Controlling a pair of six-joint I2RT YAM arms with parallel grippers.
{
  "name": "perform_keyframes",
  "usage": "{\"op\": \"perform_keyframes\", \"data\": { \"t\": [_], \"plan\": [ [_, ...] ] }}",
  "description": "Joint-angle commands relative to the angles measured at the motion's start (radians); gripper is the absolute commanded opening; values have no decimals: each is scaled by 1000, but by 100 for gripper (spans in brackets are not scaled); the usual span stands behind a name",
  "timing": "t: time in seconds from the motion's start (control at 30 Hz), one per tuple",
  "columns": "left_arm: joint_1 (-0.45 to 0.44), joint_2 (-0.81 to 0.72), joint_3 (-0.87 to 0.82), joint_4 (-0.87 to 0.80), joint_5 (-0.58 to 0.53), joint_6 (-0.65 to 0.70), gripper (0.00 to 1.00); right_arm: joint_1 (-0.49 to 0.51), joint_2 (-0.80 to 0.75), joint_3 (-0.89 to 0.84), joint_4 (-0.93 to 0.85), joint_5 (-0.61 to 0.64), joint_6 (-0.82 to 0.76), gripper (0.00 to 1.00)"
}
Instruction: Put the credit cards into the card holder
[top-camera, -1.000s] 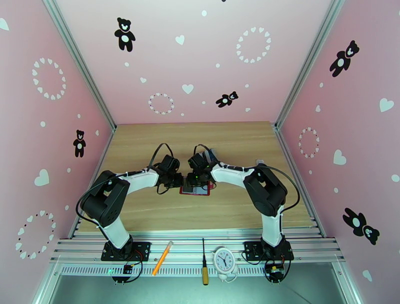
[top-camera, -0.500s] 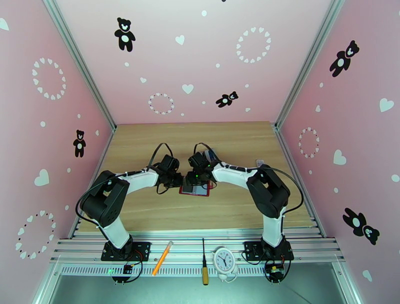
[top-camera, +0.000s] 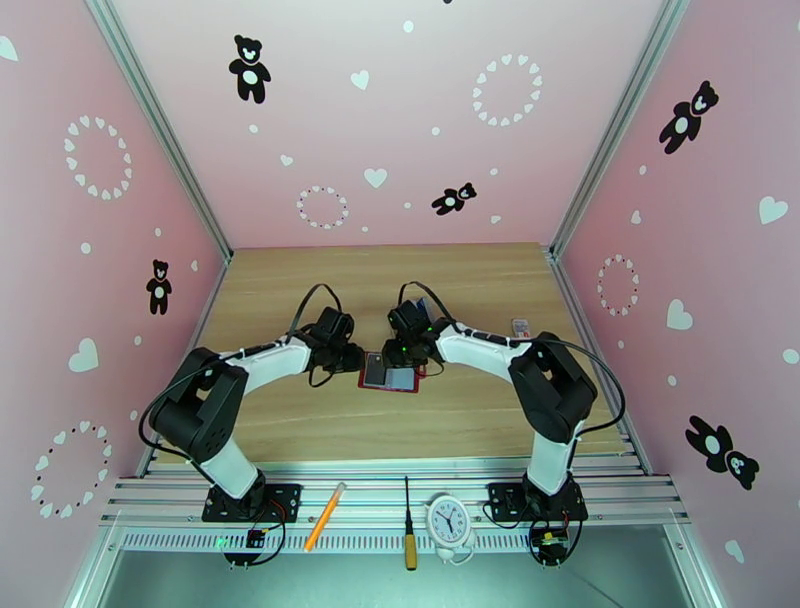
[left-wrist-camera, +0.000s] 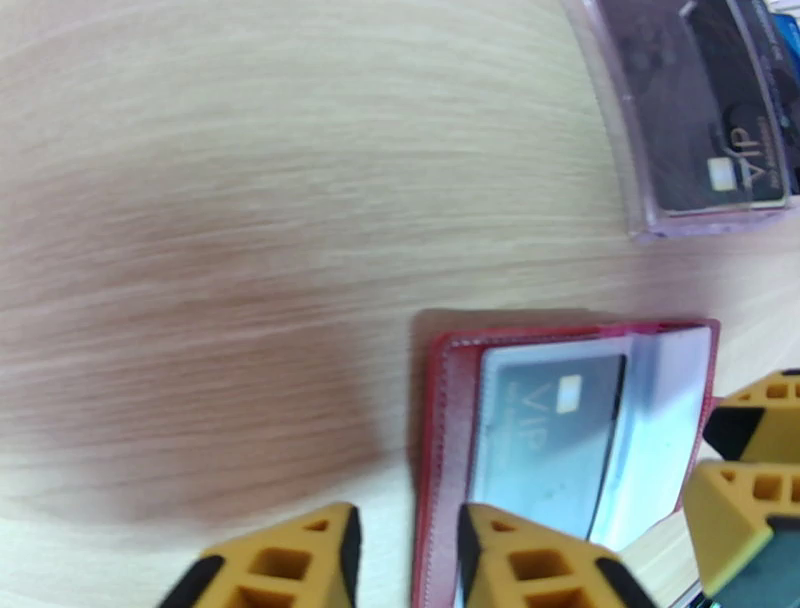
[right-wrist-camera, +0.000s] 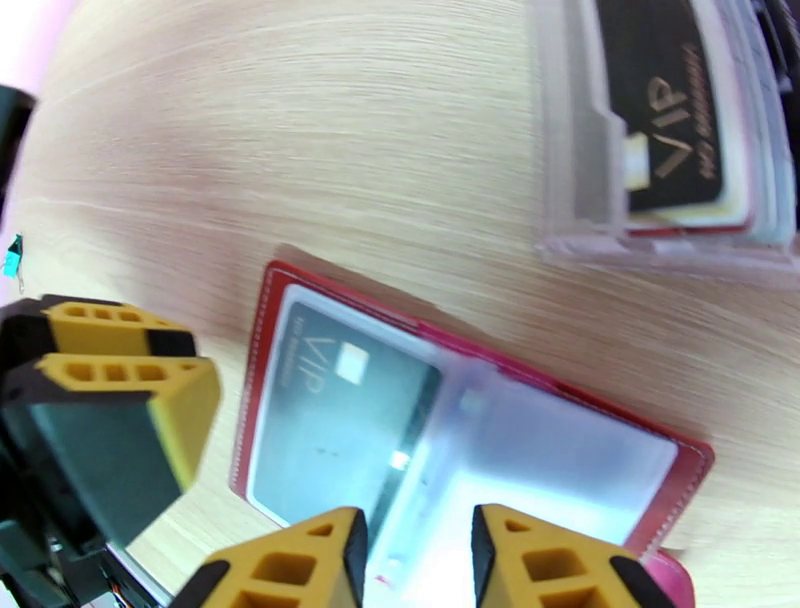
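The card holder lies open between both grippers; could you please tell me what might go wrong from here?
The right gripper straddles a loose clear pocket of the card holder; pulling away might snag it and drag the holder. The left gripper hangs at the holder's edge, close to the right one, so the two could bump.

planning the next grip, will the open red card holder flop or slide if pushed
The card holder likely flops at its fold when lifted, lying open with thin clear pockets. Flat on the smooth table, it probably slides easily. The dark card in one pocket may stiffen that half.
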Motion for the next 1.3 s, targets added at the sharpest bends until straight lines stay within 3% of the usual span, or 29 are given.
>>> {"op": "perform_keyframes", "data": {
  "t": [0.0, 0.3, 0.73, 1.27],
  "plan": [
    [6, -53, -28, -21, -11, 3, 38, -6, -56, -25, -16, 28, -18, 33],
    [-7, -106, -75, 23, 33, -2, 43, -25, -84, -61, -14, 39, -44, 33],
    [-161, -118, -75, 75, 21, -35, 43, -61, -76, -85, -25, 57, -67, 28],
    [-185, -66, -75, 123, 28, -65, 44, -69, -30, -81, -11, 41, -67, 24]
  ]
}}
